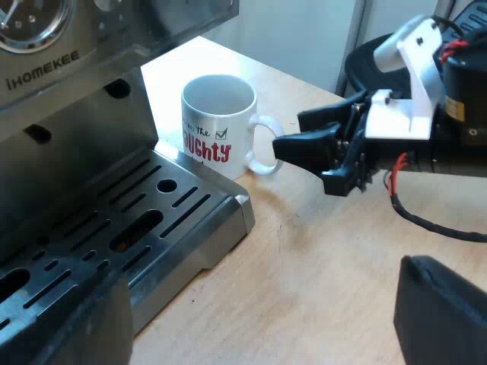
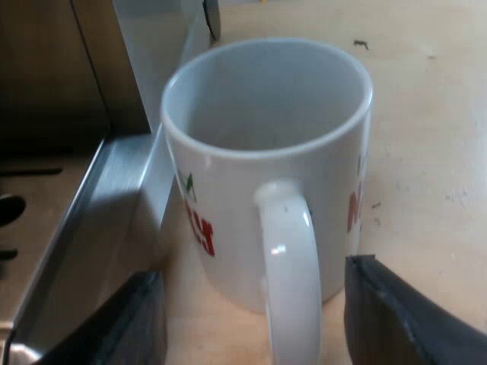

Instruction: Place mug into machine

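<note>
While our right hand point(image 2: 251, 296) sits level and released, its black fingers point(image 2: 411, 319) flanking the looped handle point(image 2: 293, 266), the glossy white mug point(image 1: 218, 122) stands on the pale wooden bench point(image 1: 319, 266) just beside the slotted steel tray point(image 1: 175, 205) of the machine point(image 1: 68, 129); our left hand point(image 1: 259, 293) hangs released.

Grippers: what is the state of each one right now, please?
Left gripper: open, holding nothing.
Right gripper: open, one finger on each side of the mug handle, not closed on it.
</note>
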Robot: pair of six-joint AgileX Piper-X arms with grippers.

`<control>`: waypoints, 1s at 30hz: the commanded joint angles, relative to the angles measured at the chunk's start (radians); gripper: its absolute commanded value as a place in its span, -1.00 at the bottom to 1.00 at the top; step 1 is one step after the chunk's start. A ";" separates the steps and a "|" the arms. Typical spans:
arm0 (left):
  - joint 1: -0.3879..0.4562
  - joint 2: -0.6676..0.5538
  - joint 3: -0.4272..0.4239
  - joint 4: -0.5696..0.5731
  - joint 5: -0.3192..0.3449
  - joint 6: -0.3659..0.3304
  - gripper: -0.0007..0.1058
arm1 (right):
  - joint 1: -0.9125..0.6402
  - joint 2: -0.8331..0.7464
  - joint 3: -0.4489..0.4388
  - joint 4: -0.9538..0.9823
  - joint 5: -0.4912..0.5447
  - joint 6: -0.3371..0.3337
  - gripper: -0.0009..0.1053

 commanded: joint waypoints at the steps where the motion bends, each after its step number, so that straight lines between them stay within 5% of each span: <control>1: -0.004 -0.007 -0.009 -0.019 -0.009 -0.018 0.35 | -0.005 0.022 -0.029 0.002 -0.015 -0.017 0.03; 18: -0.004 -0.007 -0.009 -0.019 -0.009 -0.018 0.35 | -0.024 0.143 -0.099 -0.011 0.013 0.015 0.03; 30: -0.004 -0.007 -0.009 -0.019 -0.009 -0.018 0.35 | -0.093 0.142 -0.105 -0.007 -0.065 0.036 0.03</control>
